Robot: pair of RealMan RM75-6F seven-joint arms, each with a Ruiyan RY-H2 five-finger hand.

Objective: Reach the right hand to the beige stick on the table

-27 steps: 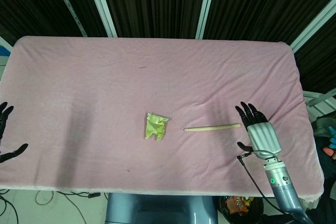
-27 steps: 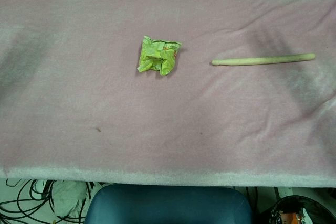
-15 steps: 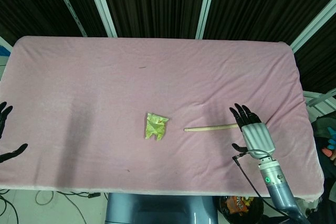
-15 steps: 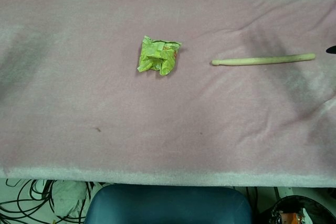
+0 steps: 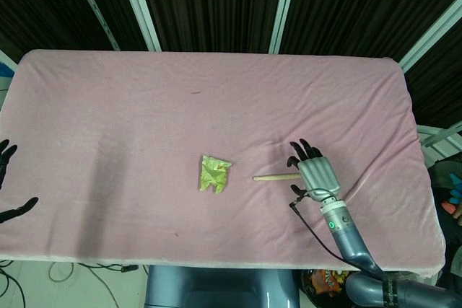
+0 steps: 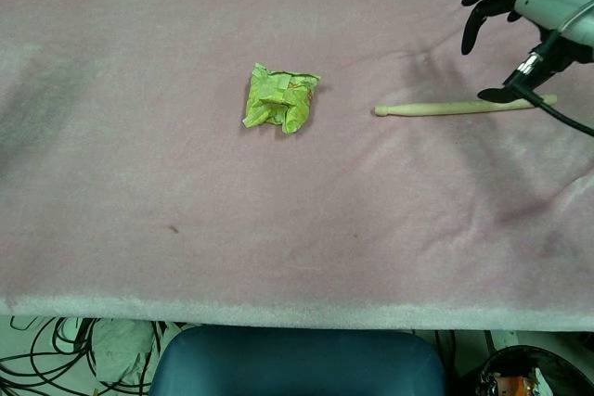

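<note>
hovering right hand over slim beige wooden stick, fingers apart, holding nothing; next, lowering to touch.

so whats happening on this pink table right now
The robot's right hand hangs open over the thick end of a beige stick lying on the pink cloth, not gripping it. A crumpled green wrapper sits to the stick's left, untouched. The left hand is open at the table's far left edge.
</note>
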